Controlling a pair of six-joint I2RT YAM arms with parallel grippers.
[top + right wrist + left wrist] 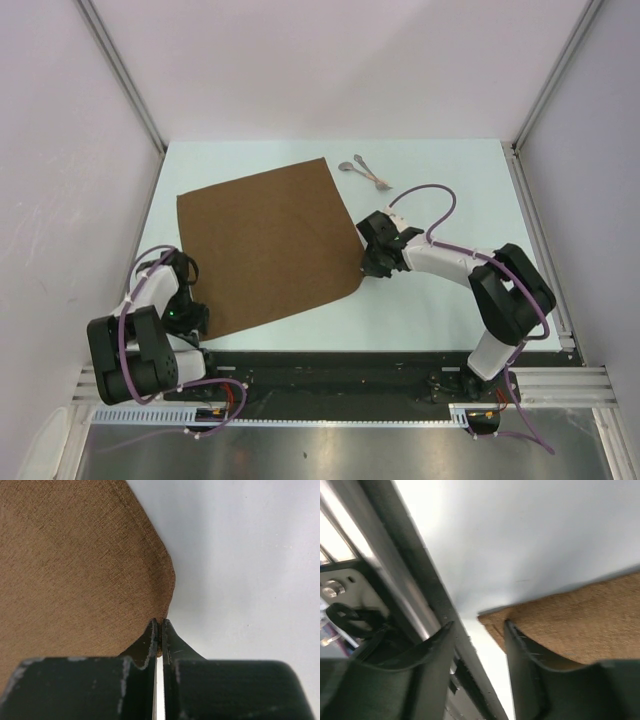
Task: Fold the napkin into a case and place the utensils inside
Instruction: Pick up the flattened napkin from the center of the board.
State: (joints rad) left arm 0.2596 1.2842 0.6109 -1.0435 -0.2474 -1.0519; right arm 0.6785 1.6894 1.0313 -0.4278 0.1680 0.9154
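Observation:
The brown napkin lies spread flat and unfolded on the pale table, turned at an angle. Two small silvery utensils lie together on the table just past its far right corner. My right gripper is shut on the napkin's near right corner; in the right wrist view the jaws pinch the cloth's edge. My left gripper is at the near left corner, open; in the left wrist view one finger lies over the cloth corner, the other off it. No case shows.
The table's black near edge strip and metal rail run right beside the left gripper. White walls with metal posts close in the table on three sides.

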